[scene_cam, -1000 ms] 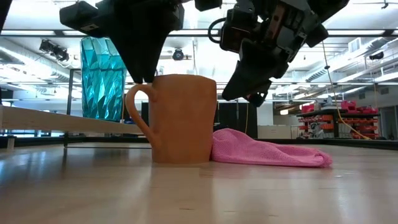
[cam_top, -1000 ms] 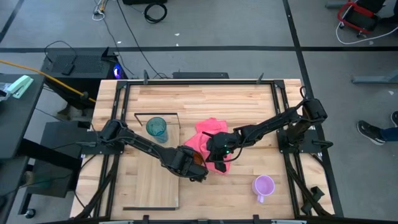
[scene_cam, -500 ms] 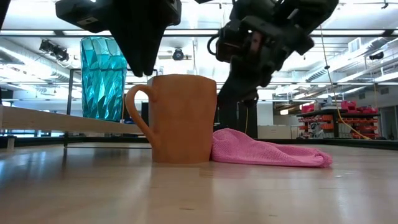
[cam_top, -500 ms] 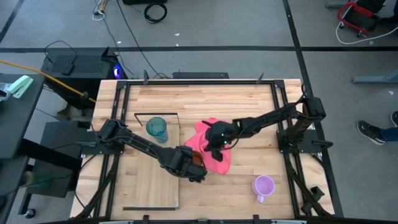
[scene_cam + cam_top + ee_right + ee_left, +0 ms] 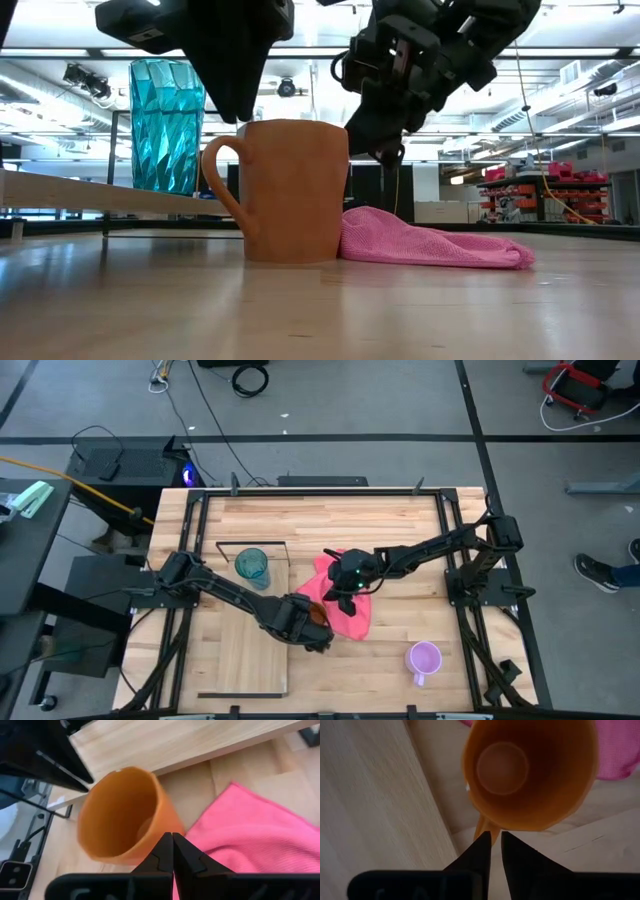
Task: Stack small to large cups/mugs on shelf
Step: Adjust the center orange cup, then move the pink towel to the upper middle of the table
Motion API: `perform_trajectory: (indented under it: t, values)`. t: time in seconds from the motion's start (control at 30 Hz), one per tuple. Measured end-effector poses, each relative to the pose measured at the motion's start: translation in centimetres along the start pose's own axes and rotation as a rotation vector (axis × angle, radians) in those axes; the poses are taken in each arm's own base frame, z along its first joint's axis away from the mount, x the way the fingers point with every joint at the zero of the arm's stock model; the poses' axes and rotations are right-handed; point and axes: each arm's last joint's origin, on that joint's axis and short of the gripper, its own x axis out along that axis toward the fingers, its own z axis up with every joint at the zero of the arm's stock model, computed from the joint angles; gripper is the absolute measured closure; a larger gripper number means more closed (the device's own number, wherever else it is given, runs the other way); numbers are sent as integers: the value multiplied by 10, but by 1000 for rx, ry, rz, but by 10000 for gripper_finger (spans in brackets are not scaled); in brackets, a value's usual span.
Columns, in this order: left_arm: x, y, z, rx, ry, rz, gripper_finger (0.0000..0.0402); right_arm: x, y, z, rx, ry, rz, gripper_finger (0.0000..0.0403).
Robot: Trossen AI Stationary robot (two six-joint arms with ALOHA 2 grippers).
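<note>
Orange mug (image 5: pixel 290 190) stands upright beside the pink cloth (image 5: pixel 430 243) — left hand (image 5: pixel 495 847) directly above its handle, fingers narrowly parted, gripping nothing; right hand (image 5: pixel 172 851) pressed together.

Orange mug (image 5: pixel 290 190), pink cloth (image 5: pixel 430 242)

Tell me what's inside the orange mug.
The orange mug looks empty: the left wrist view shows its bare bottom. The near inner wall in the right wrist view is hidden.

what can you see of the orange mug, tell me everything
The orange mug is a matte, opaque cup with one loop handle, upright and empty, tapering slightly toward its base. It stands on the slatted tabletop beside the shelf, its side against the pink cloth. The left gripper hangs just above its rim, over the handle, fingers nearly together, not gripping it.
</note>
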Motion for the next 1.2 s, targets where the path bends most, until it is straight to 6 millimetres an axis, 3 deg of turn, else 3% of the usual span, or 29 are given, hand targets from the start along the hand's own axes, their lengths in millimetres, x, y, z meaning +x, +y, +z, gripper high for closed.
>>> perform_trajectory:
  t: [0.7,0.93,1.2]
  values:
    - [-1,0,2,0,-20,-6,362,10,49,-30,-72,139,90,393]
    - [-16,-7,2,16,-62,-63,355,5,24,-30,19,215,-12,367]
    - [-35,-11,2,49,-115,-99,360,-4,-11,-20,98,203,-94,311]
